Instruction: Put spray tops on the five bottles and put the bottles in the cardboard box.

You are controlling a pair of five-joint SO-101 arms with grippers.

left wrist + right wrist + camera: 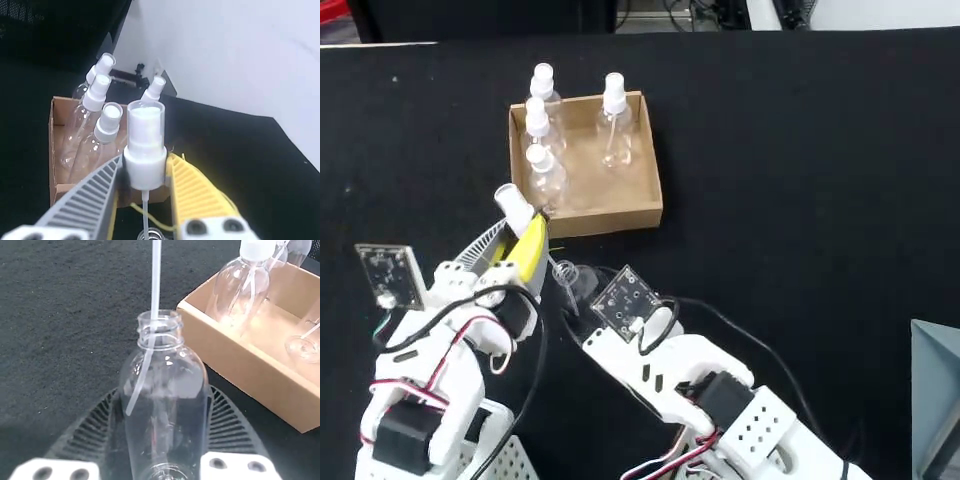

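Clear plastic, the fifth bottle (162,390) is clamped in the right pincer (164,400). The spray top (145,145), pinched in the left pincer (145,172), should be lowered straight, its tube (155,270) kept centred in the neck (159,325). Four topped bottles (615,125) stand in the cardboard box (610,218) just beyond.

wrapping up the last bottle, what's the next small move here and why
Probably lower the left gripper straight down until the spray top seats on the neck of the bottle. Its dip tube already runs inside the bottle, which the right gripper holds, but the top hangs clear above the neck.
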